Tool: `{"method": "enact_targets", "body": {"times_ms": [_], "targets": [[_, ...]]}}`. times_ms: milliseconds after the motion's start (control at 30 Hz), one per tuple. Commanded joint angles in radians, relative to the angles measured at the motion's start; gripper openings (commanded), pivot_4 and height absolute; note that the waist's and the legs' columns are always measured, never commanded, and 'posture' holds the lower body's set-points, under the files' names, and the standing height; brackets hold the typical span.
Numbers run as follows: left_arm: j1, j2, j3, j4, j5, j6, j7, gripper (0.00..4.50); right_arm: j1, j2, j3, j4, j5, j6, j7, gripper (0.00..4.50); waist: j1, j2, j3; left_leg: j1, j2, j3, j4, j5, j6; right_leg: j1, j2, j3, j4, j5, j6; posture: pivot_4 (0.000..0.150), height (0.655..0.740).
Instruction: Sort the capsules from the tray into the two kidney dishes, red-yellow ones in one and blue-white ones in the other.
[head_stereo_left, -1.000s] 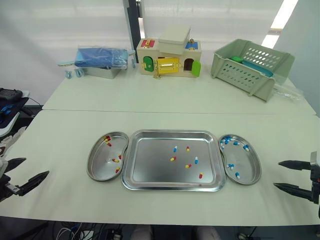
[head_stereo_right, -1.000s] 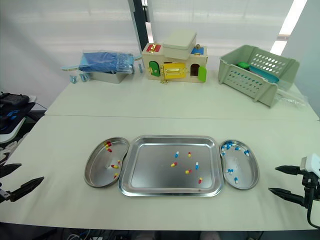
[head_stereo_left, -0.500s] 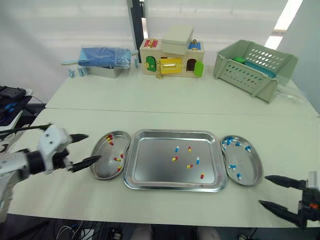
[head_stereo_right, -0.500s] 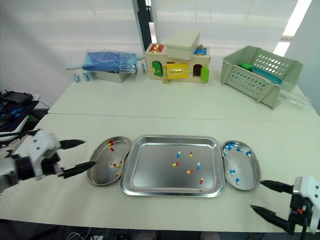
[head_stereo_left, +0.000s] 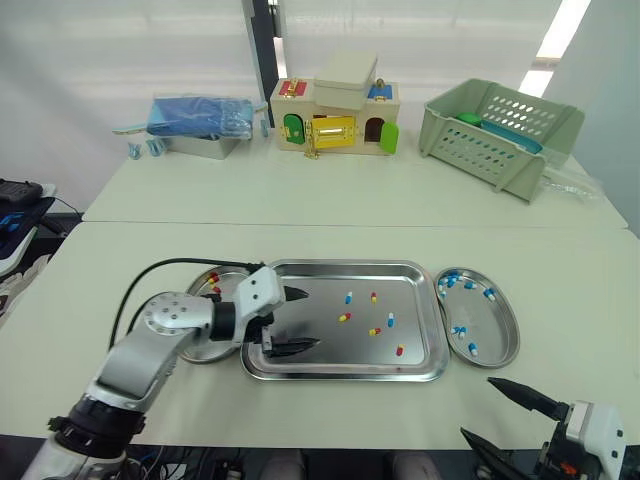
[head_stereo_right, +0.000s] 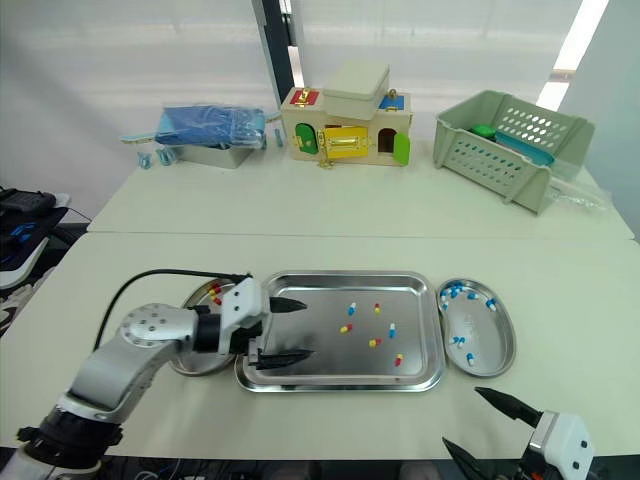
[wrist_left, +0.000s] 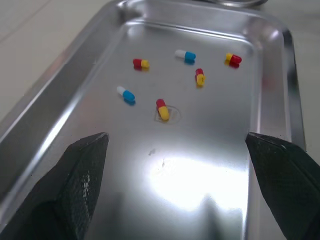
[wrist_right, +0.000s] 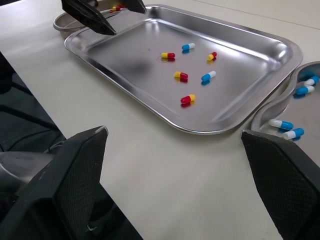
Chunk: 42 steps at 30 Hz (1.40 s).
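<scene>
A steel tray (head_stereo_left: 340, 266) lies mid-table and holds several loose capsules, both red-yellow (head_stereo_left: 344, 317) and blue-white (head_stereo_left: 391, 319). My left gripper (head_stereo_left: 308, 319) is open and hovers low over the tray's left part, short of the capsules; in the left wrist view a red-yellow capsule (wrist_left: 163, 109) lies ahead between the fingers (wrist_left: 82, 180). My left arm partly covers the left kidney dish (head_stereo_left: 232, 272), which holds red-yellow capsules. In the right kidney dish (head_stereo_left: 515, 335) lie blue-white capsules (head_stereo_left: 455, 282). My right gripper (head_stereo_left: 478, 408) stands open near the table's front edge, right of the tray.
At the back of the table stand a toy house box (head_stereo_left: 335, 118), a green plastic basket (head_stereo_left: 500, 125) and a blue bag on a metal tin (head_stereo_left: 200, 120). A seam crosses the table behind the tray.
My left gripper swung from left of the dish rightward over the tray's left part. My right gripper drew back toward the front edge. The camera shifted slightly.
</scene>
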<state>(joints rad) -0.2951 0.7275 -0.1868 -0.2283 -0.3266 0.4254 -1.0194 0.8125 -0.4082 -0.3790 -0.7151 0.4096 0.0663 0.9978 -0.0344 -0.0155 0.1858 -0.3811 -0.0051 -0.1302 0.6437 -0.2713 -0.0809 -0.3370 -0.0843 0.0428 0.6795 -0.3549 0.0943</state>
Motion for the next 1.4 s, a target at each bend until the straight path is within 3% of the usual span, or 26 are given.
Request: {"method": "enact_targets", "body": {"times_ms": [33, 467, 1000, 1133, 1400], "targets": [[-0.053, -0.051, -0.031, -0.009, 0.026, 0.058, 0.054, 4.50, 0.001, 0.006, -0.001, -0.022, -0.012, -0.037, -0.054, 4.48, 0.001, 0.000, 0.000, 0.000, 0.000, 0.000, 0.000, 0.000, 0.000, 0.000, 0.000, 0.000, 0.000, 0.000, 0.000, 0.150, 0.7400], [-0.035, -0.182, -0.157, -0.084, 0.182, 0.190, 0.265, 4.50, -0.014, -0.038, 0.068, -0.082, -0.029, 0.017, -0.170, 4.48, 0.004, 0.001, 0.000, 0.000, 0.000, -0.001, 0.001, 0.000, 0.000, 0.000, 0.000, -0.001, 0.000, 0.000, 0.000, 0.150, 0.7400], [-0.042, -0.203, -0.229, -0.098, 0.235, 0.288, 0.306, 4.50, -0.001, -0.072, 0.085, -0.126, -0.025, 0.043, -0.223, 4.48, 0.004, 0.002, -0.002, 0.000, 0.000, -0.001, 0.001, 0.000, 0.000, 0.001, 0.000, -0.001, 0.000, 0.000, 0.000, 0.150, 0.7400], [-0.048, -0.206, -0.231, -0.086, 0.249, 0.296, 0.317, 3.63, 0.034, -0.073, 0.088, -0.103, -0.035, 0.010, -0.200, 4.50, 0.004, 0.003, -0.004, 0.000, 0.000, -0.001, 0.001, 0.000, 0.000, 0.001, 0.000, -0.001, 0.000, 0.000, 0.000, 0.150, 0.7400], [-0.040, -0.185, -0.232, -0.092, 0.245, 0.299, 0.310, 1.05, 0.045, -0.070, 0.103, -0.067, -0.051, -0.040, -0.188, 4.50, 0.003, 0.005, -0.006, 0.001, 0.000, -0.001, 0.001, 0.000, 0.000, 0.001, 0.000, -0.001, 0.000, 0.000, 0.000, 0.150, 0.7400]]}}
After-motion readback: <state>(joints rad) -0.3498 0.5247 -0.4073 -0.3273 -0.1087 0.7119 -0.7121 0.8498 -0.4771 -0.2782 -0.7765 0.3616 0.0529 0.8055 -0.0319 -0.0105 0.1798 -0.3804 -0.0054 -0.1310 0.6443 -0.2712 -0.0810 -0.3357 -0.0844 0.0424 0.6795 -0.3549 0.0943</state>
